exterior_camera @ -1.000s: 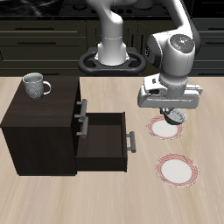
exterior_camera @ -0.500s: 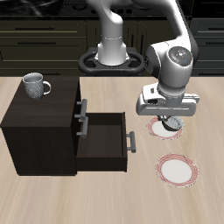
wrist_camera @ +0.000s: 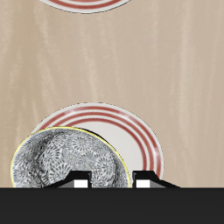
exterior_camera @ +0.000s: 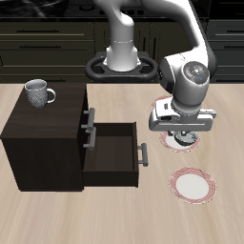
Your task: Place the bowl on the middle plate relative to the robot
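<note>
My gripper [exterior_camera: 186, 135] is open around the rim of the bowl [wrist_camera: 63, 159], a small grey-white bowl with a dark speckled pattern. One fingertip [wrist_camera: 80, 183] is inside the bowl and the other is outside it. In the exterior view the bowl [exterior_camera: 188, 139] is low over the middle plate [exterior_camera: 172, 143], a white plate with a red-pink striped rim. In the wrist view the bowl overlaps one side of that plate [wrist_camera: 136, 140]. I cannot tell whether the bowl touches the plate.
An identical plate [exterior_camera: 193, 183] lies nearer the table's front edge, and part of another plate's rim [wrist_camera: 83, 3] shows behind the gripper in the exterior view. A dark cabinet [exterior_camera: 43, 138] has an open drawer [exterior_camera: 114, 152]. A grey mug [exterior_camera: 38, 91] stands on top of the cabinet.
The gripper has come down with the bowl and shifted a little toward the table's front, closer over the middle plate. Nothing else has moved.
</note>
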You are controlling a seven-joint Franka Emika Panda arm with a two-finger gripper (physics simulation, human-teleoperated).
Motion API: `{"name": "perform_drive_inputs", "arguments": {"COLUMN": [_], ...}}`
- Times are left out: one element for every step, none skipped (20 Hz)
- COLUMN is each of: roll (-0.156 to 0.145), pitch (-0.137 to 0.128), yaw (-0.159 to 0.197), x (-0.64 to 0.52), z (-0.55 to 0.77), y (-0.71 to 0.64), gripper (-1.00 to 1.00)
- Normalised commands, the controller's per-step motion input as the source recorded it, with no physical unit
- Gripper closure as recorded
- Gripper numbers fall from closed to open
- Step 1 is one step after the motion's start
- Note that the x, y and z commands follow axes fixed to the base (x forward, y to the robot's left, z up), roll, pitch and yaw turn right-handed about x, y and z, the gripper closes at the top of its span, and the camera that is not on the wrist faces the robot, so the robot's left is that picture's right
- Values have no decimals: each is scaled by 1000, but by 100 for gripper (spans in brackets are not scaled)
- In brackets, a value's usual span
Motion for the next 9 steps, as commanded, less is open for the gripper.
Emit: {"name": "perform_drive_inputs", "arguments": {"roll": [13,4,14,39,22,0,9,28,-19], "pitch": [-8,1,18,5,-57,-13,10,-55,-17], "yaw": [12,16,-4,-31,55,-15,-49,25,-40], "x": [-76,-62,-106,-160,-99,-34,-59,-106,-22], "z": [-29,-39,-22,18,88,119,134,252,220], "y": [-11,-54,-60,36,109,-22,-22,-12,-125], "gripper": [-100,-100,-100,-100,-100,-100,-100,-100,-100]}}
